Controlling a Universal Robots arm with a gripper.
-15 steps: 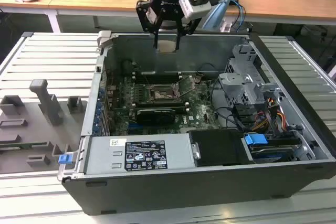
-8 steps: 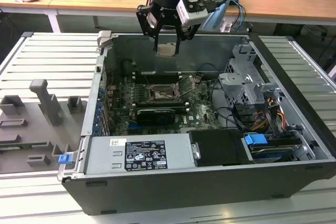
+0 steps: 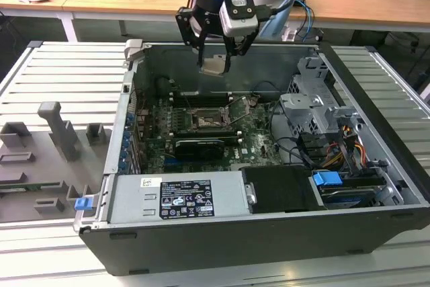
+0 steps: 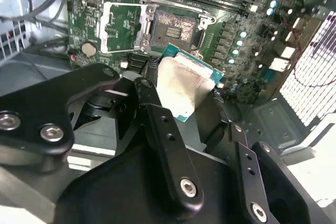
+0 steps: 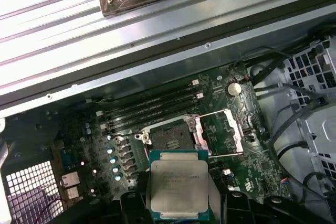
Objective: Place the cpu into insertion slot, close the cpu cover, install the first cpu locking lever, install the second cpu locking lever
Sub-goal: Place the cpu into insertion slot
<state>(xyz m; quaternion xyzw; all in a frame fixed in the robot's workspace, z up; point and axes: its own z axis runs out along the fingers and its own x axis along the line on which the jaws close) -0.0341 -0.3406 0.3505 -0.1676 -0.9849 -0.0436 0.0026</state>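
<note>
My gripper [image 3: 215, 64] hangs above the open computer case, shut on the cpu [image 3: 215, 66], a flat square chip with a pale silver top. In both wrist views the cpu [image 4: 184, 85] [image 5: 178, 188] sits clamped by its edges between the black fingers [image 4: 149, 94], well above the board. Below it lies the insertion slot [image 3: 204, 121] [image 4: 173, 29] [image 5: 168, 138], a dark square socket with nothing in it. The cpu cover [image 4: 124, 27] [image 5: 218, 135] stands swung open beside the socket. A thin lever [image 3: 236, 107] sticks up next to the socket.
Long black memory slots [image 5: 149, 109] run along the socket's far side. A black card [image 3: 198, 147] lies in front of the socket, and the grey power supply [image 3: 178, 196] sits nearer. A drive cage [image 3: 316, 109] and cables fill the exterior view's right. Grey fixtures [image 3: 57, 132] stand outside the case on the left.
</note>
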